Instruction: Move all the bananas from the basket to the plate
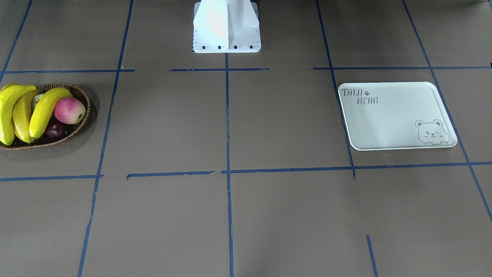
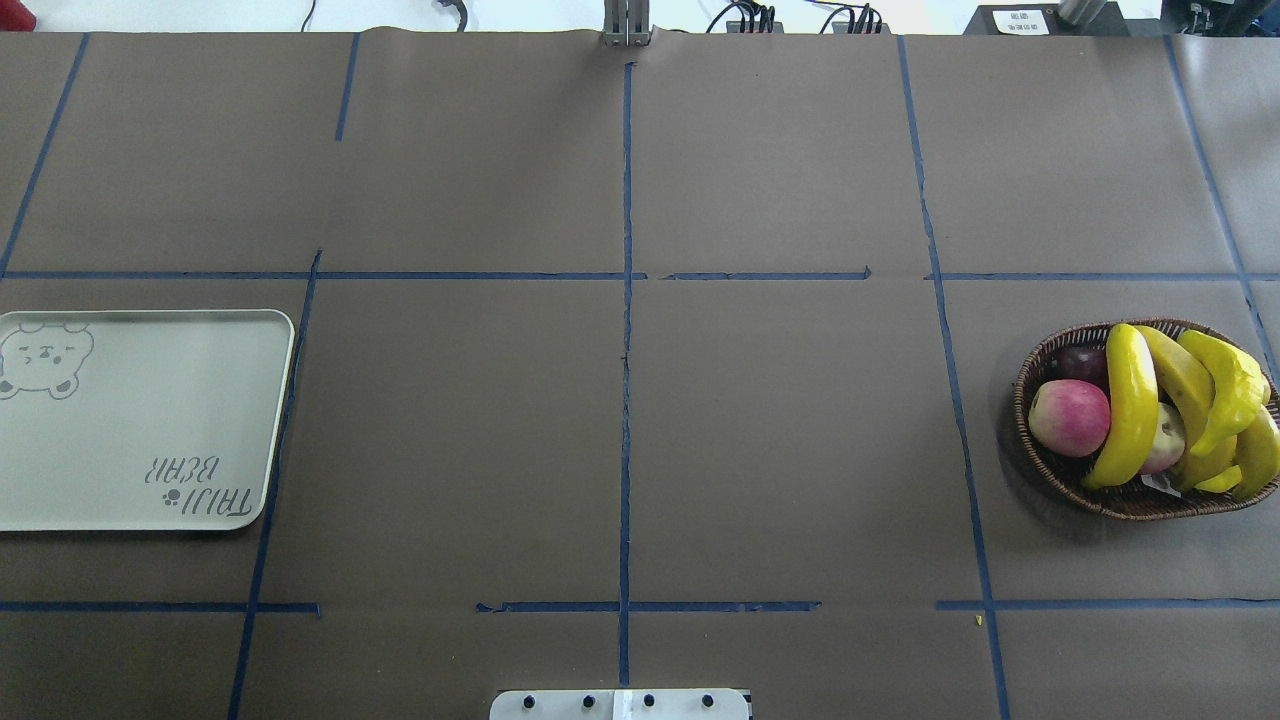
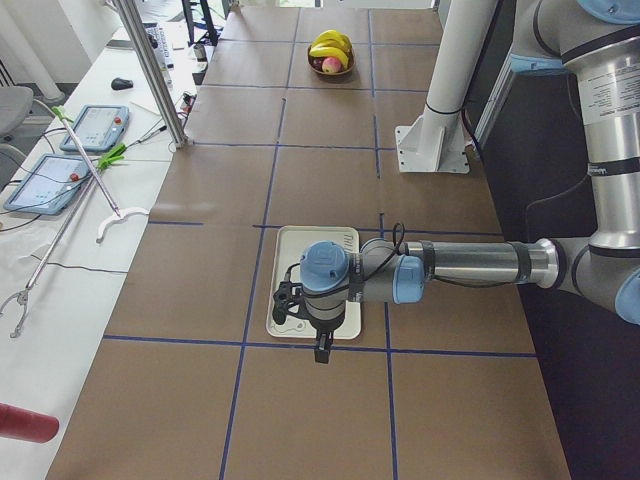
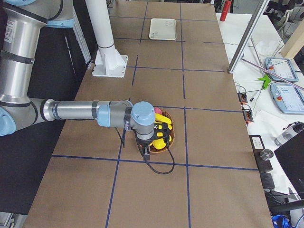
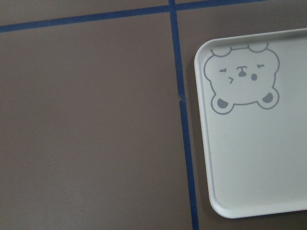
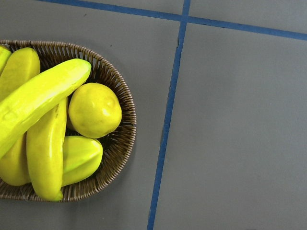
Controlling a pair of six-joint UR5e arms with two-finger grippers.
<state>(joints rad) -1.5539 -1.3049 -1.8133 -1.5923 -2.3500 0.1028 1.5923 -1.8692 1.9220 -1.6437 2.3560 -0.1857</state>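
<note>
Several long yellow bananas (image 2: 1130,410) lie piled in the brown wicker basket (image 2: 1030,460) at the table's right end, seen at far left in the front view as bananas (image 1: 44,109) in the basket (image 1: 82,96). The pale plate (image 2: 130,420) printed "TAIJI BEAR" lies bare at the opposite end. My left gripper (image 3: 321,350) hangs above the plate's near edge (image 3: 312,245). High over the basket (image 4: 170,135) hangs my right gripper (image 4: 145,151). Both show only in side views, so I cannot tell whether they are open or shut. The right wrist view looks down on bananas (image 6: 38,96).
A red apple (image 2: 1068,417), a dark purple fruit (image 2: 1080,362) and a round yellow fruit (image 6: 93,109) share the basket. The white robot base (image 1: 226,27) stands mid-table at the robot's side. Blue tape lines grid the brown table. Tablets and cables lie on a side bench (image 3: 90,130).
</note>
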